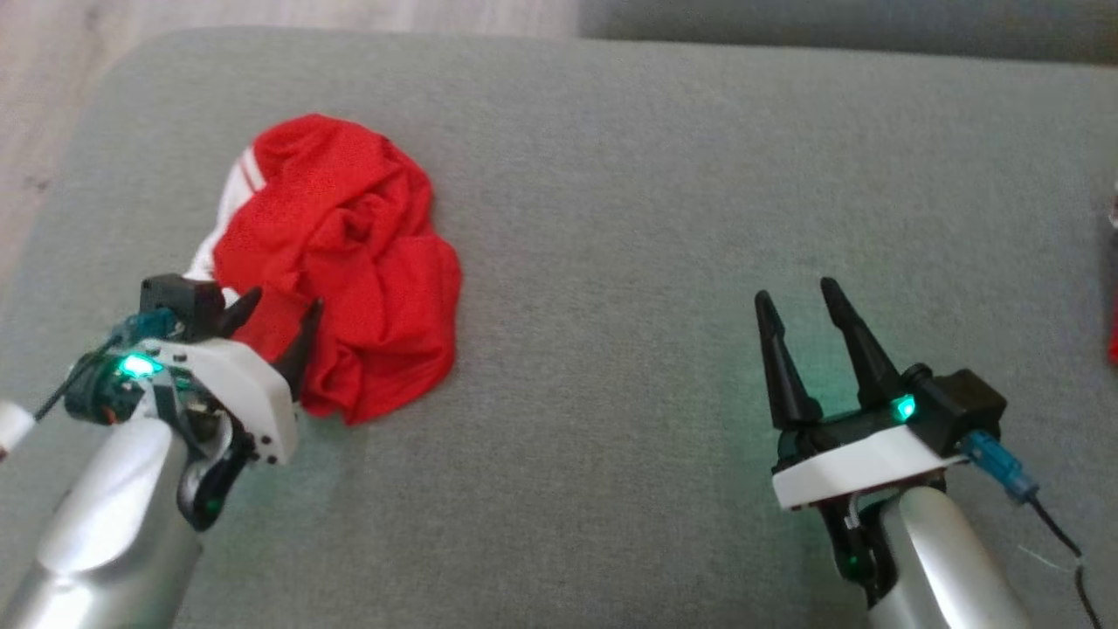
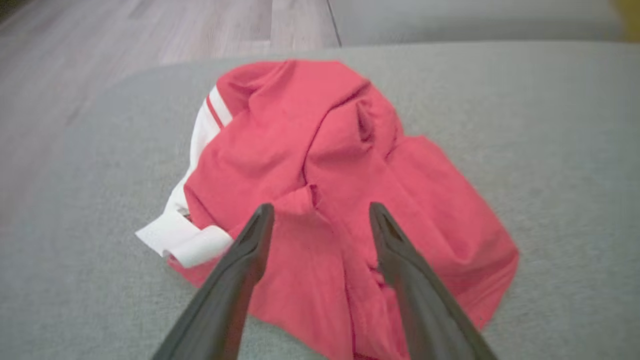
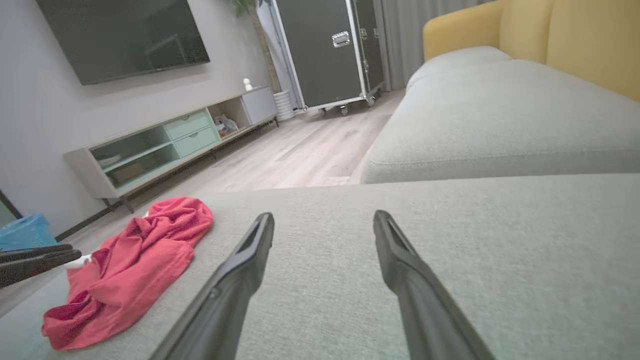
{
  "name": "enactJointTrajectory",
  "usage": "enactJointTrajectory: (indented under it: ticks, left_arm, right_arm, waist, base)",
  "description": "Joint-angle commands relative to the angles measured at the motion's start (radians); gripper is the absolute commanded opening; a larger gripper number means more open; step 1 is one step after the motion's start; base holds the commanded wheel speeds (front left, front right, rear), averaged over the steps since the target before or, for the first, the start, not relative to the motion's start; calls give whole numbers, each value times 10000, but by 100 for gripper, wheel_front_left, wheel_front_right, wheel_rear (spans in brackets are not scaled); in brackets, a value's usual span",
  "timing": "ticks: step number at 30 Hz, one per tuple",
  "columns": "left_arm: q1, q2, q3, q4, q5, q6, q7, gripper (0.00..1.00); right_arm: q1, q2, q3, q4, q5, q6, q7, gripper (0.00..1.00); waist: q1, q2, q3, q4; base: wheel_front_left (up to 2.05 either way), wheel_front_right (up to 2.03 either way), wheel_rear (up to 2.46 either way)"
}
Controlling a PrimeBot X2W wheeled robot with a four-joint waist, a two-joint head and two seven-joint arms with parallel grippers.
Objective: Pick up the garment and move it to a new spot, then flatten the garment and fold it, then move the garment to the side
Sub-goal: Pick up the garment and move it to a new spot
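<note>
A crumpled red garment (image 1: 349,253) with white trim lies in a heap on the left part of the grey couch seat (image 1: 655,218). My left gripper (image 1: 279,310) is open, its two dark fingers spread over the garment's near edge; the left wrist view has the red cloth (image 2: 325,165) between and beyond the fingertips, white cuff (image 2: 185,240) at the left. My right gripper (image 1: 799,293) stands open over bare cushion far to the right, nothing between its fingers. From the right wrist view the garment (image 3: 135,265) lies at the lower left, beside the left gripper's fingers (image 3: 35,260).
The cushion's left and far edges drop to a wooden floor (image 1: 52,70). A red object (image 1: 1113,349) peeks in at the right edge. Across the room stand a TV cabinet (image 3: 170,145), a black flight case (image 3: 330,50) and a yellow sofa back (image 3: 550,35).
</note>
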Motion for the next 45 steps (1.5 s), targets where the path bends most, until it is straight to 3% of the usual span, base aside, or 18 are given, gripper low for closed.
enactJointTrajectory:
  ticks: [1, 9, 10, 11, 12, 22, 27, 31, 38, 41, 45]
  left_arm:
    - [-672, 606, 212, 35, -71, 17, 141, 100]
    - [-1321, 726, -131, 1308, -340, 17, 71, 100]
    - [-1356, 716, -175, 1400, -384, 17, 11, 89]
    - [-1393, 705, -169, 1480, -435, 17, -112, 27]
    - [-1430, 698, -153, 1568, -454, 17, -255, 0]
    - [-1585, 777, 98, 1212, -649, 17, -1820, 0]
    - [-1543, 755, 527, -424, -1064, 87, -2446, 0]
    - [-1518, 638, 697, -2215, -1155, 391, -2609, 0]
    - [-1892, 374, 564, -4571, -786, 1042, -2461, 0]
    - [-2381, 178, 441, -4752, -497, 1254, -2475, 0]
    - [-3303, -250, -2, -4441, -72, 1216, -2548, 0]
  right_arm:
    - [-399, 3, 155, -381, -97, -9, -65, 100]
    - [-504, 3, -24, -434, -112, -9, -65, 100]
    - [-505, 3, -33, -431, -111, -9, -65, 100]
    - [-506, 3, -43, -427, -110, -9, -65, 100]
    - [-506, 3, -57, -418, -111, -9, -65, 100]
    - [-408, 3, -53, -225, 14, -9, -65, 100]
    - [-332, 3, 40, -131, 178, -9, -65, 100]
    - [-343, 3, 122, -109, 348, -9, -65, 100]
    - [-543, 3, 212, -207, 634, -9, -65, 100]
    - [-728, 3, 351, -287, 817, -9, -65, 100]
    - [-1001, 3, 560, -435, 1150, -9, -65, 100]
  waist:
    - [-4, 0, 378, -350]
    - [-4, 0, 603, -555]
    - [-4, 0, 603, -562]
    - [-4, 0, 600, -561]
    - [-4, 0, 591, -558]
    - [-4, 0, 14, -567]
    - [-4, 0, -460, -652]
    - [-4, 0, -700, -866]
    - [-4, 0, -697, -1795]
    - [-4, 0, -570, -2405]
    - [-4, 0, -331, -3233]
  base:
    - [0, 0, 0]
    - [0, 0, 0]
    - [0, 0, 0]
    - [0, 0, 0]
    - [0, 0, 0]
    - [0, 0, 0]
    - [0, 0, 0]
    - [0, 0, 0]
    - [0, 0, 0]
    - [0, 0, 0]
    - [0, 0, 0]
